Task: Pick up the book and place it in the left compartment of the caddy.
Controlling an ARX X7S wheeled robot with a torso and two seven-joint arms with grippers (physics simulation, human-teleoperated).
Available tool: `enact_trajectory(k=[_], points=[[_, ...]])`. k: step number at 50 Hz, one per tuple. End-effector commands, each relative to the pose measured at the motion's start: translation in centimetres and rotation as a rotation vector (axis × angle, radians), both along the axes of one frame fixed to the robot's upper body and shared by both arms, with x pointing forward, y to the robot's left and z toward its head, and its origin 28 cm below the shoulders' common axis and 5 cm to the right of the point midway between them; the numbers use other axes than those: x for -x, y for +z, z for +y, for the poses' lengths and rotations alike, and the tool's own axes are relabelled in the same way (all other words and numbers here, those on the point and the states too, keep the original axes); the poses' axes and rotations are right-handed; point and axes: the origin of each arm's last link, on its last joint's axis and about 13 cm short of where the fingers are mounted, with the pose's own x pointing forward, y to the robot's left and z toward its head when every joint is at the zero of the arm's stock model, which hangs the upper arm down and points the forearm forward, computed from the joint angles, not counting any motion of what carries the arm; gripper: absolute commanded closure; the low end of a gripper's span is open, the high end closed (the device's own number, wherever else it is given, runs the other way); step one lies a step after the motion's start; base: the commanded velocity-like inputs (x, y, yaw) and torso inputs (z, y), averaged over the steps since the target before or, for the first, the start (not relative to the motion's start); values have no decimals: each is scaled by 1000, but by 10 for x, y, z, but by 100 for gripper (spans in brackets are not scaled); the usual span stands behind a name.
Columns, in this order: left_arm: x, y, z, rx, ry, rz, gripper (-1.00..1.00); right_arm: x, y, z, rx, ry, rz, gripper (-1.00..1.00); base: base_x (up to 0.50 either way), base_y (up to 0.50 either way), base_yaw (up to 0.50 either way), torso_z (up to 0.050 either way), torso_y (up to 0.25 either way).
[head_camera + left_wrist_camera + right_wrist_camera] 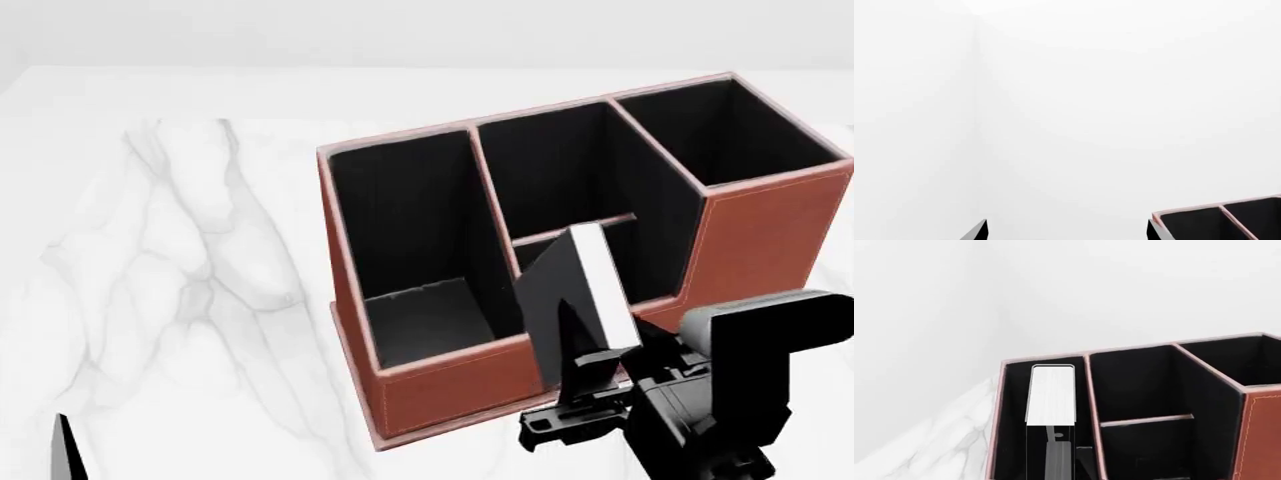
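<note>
The reddish-brown caddy point(441, 385) stands on the marble table, its black-lined slots open upward. Its left compartment point(407, 240) is the long narrow slot with the low front wall. The small black book point(587, 285) is upright, white page edges showing, in my right gripper point(594, 375), which is shut on its lower part. The book hangs in front of the divider between the left and middle slots. In the right wrist view, the book point(1051, 392) lines up with the left compartment point(1014, 405). My left gripper point(1066, 232) is open and empty, a corner of the caddy point(1227, 220) beside it.
The white marble table point(174, 260) stretches left of the caddy. The middle slot with a crossbar point(574, 225) and the taller square slot point(727, 125) lie to the right. A sliver of my left arm point(63, 445) shows at the bottom left.
</note>
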Motion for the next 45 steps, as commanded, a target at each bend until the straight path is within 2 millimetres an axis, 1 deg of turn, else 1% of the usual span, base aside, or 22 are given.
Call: enact_trajectory(k=[1, 15, 24, 34, 40, 45], points=[[-1, -1, 0, 1, 0, 0, -100, -15, 15, 1, 37, -20, -43, 100, 0, 0, 0, 0, 0], [-1, -2, 0, 5, 0, 1, -100, -18, 20, 10, 98, -10, -58, 100, 0, 0, 0, 1, 1], [-1, -1, 0, 6, 0, 0, -100, -19, 22, 12, 141, -42, -71, 100, 0, 0, 0, 0, 1], [-1, 0, 0, 5, 1, 0, -100, -26, 22, 12, 132, -64, -66, 100, 0, 0, 0, 0, 2], [-1, 0, 0, 4, -1, 1, -100, -29, 21, 15, 125, -56, -60, 100, 0, 0, 0, 2, 2], [-1, 0, 0, 3, -1, 3, -100, -28, 22, 19, 120, -41, -66, 100, 0, 0, 0, 0, 0]])
